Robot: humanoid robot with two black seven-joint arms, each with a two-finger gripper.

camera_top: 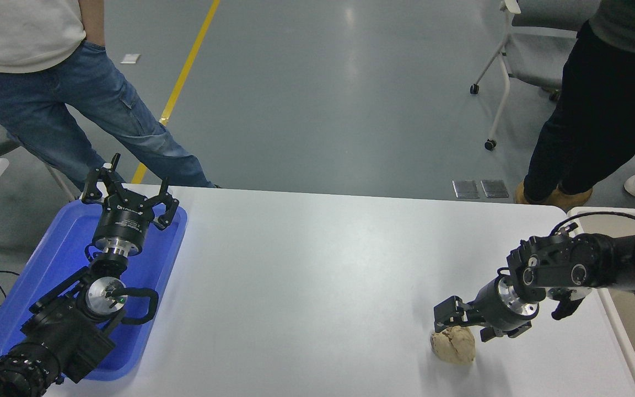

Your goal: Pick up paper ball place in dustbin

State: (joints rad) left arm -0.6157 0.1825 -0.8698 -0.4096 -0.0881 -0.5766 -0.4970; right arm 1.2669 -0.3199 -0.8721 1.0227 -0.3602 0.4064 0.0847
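A tan, creased paper ball (453,344) lies on the white table (317,264) near its front right. My right gripper (461,326) hangs open just over the ball's top, one finger (442,315) at its far left side and the other at its right; the fingers do not close on it. The arm reaches in from the right edge. The beige dustbin (631,309) with its cream rim stands off the table's right side, partly hidden by that arm. My left gripper (128,199) is parked, open, above the blue tray at the lower left.
A shallow bright blue tray (53,264) lies at the table's left edge under the left arm. One person in jeans stands at the far left, another in dark trousers at the far right beside a wheeled chair (510,71).
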